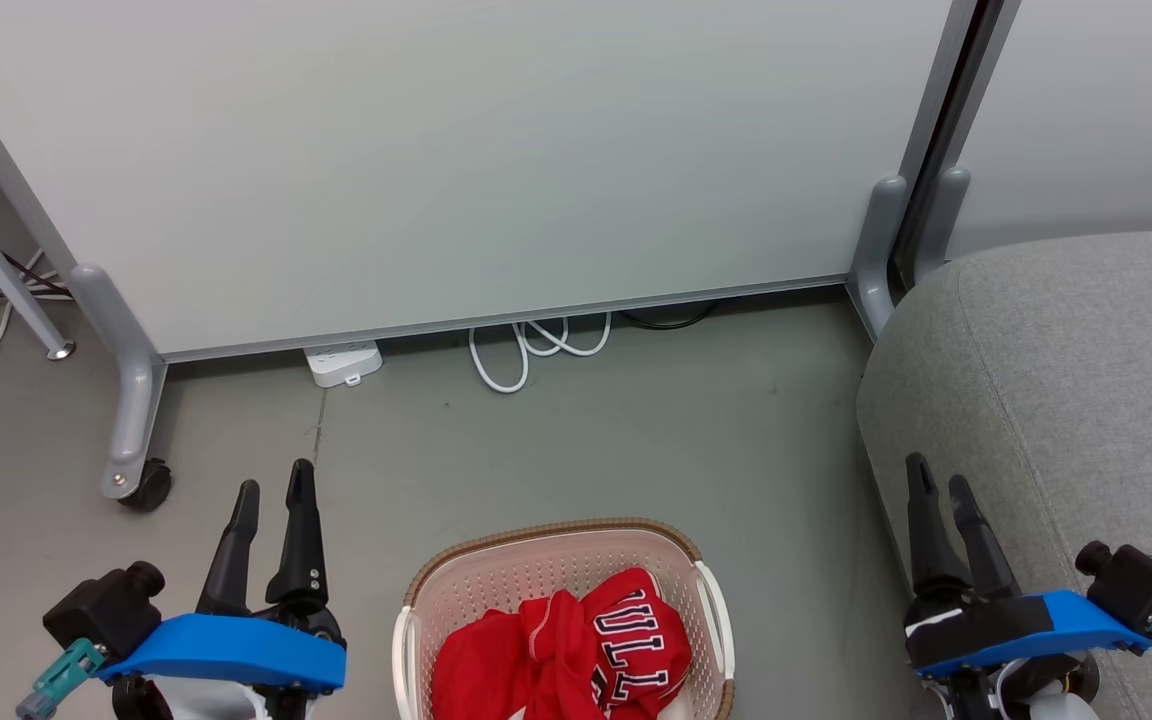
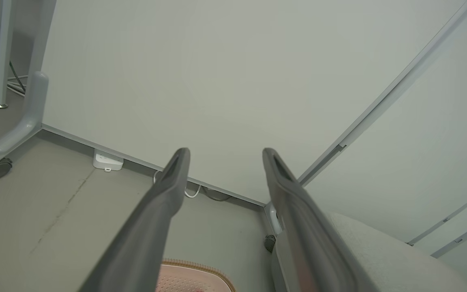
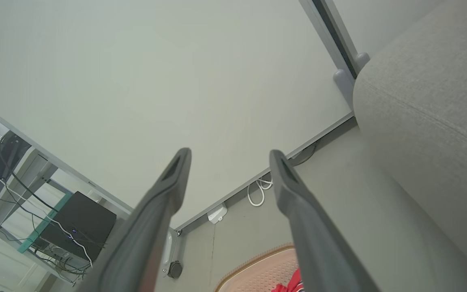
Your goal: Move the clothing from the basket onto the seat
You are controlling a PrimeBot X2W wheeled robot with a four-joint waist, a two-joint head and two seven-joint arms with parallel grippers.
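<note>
Clothing (image 1: 561, 650): red garments with white trim, one showing block letters, heaped inside the basket (image 1: 556, 528), which stands on the floor. Left gripper (image 1: 275, 475): fingers spread, nothing between them, to the left of the basket and clear of the fabric. Right gripper (image 1: 938, 471): fingers spread, nothing between them, to the right of the basket, by the rounded edge of the grey seat (image 1: 1066, 380). Clothing lies between the two grippers, touching neither.

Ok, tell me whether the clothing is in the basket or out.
In. The red clothing lies bunched inside the basket, which stands on the floor beside the seat.
</note>
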